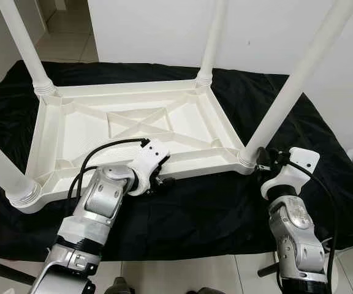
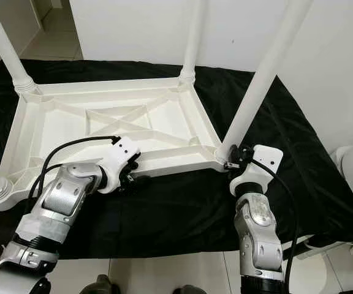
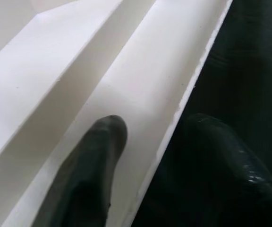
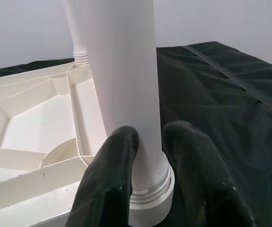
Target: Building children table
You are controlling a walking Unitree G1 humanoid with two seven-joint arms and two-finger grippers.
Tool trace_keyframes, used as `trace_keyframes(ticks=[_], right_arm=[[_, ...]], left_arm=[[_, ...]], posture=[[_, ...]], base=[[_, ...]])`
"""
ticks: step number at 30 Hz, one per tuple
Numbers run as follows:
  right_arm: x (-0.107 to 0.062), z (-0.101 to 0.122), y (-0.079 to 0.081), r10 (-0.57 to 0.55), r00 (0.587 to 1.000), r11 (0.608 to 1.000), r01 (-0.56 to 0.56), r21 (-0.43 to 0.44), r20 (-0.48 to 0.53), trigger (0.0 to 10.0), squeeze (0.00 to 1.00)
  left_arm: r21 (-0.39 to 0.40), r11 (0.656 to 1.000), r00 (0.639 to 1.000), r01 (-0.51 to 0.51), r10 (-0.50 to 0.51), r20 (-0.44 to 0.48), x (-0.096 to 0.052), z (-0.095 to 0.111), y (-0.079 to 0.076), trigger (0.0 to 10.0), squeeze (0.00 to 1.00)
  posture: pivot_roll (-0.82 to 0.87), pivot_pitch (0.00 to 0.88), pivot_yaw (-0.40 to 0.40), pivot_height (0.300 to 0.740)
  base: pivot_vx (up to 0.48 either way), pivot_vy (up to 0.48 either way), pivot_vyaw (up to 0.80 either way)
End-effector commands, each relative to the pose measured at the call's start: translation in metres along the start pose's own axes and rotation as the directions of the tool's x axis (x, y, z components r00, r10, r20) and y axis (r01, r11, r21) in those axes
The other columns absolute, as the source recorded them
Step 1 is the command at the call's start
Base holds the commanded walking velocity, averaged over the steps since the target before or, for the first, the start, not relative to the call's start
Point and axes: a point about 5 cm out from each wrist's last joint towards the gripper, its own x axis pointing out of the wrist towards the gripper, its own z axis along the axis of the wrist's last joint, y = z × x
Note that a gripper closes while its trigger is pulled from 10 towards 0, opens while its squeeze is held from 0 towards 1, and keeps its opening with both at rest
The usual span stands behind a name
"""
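Lying upside down on a black cloth [image 1: 274, 116], the white table top [image 1: 84, 131] has four legs up. Left gripper [image 1: 161, 181] fingers straddle its near rim, narrowly parted; right gripper [image 4: 150, 156] fingers are right up against the near-right leg [image 1: 287, 92] at its base, cloth bare beyond.

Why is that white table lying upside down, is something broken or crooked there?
Nothing looks damaged. The white table top lies face down on a black cloth with four legs pointing up. The right gripper is right up against the near-right leg; the left gripper straddles the table's near rim.
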Motion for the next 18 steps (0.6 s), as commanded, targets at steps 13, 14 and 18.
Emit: trace_keyframes(ticks=[13,14,18], right_arm=[[0.0012,-0.0018,0.0006,-0.017,1.000,1.000,0.017,0.008,-0.011,10.0,0.00],[0.0013,-0.0020,0.0006,-0.018,1.000,1.000,0.018,0.009,-0.012,10.0,0.00],[0.0012,-0.0021,0.0006,-0.018,1.000,1.000,0.018,0.009,-0.012,10.0,0.00]], left_arm=[[-0.016,0.905,0.905,-0.424,0.424,0.017,-0.0011,0.0094,0.0165,0.0,0.00],[-0.018,0.902,0.902,-0.432,0.432,0.016,-0.0012,0.0094,0.0165,0.0,0.00],[-0.018,0.903,0.903,-0.430,0.430,0.022,-0.0010,0.0103,0.0158,0.0,0.00]], posture=[[0.00,0.026,-0.050,0.740],[0.00,0.026,-0.050,0.740],[0.01,0.027,-0.049,0.740]], base=[[0.000,0.000,0.00],[0.000,0.000,0.00],[0.000,0.000,0.00]])
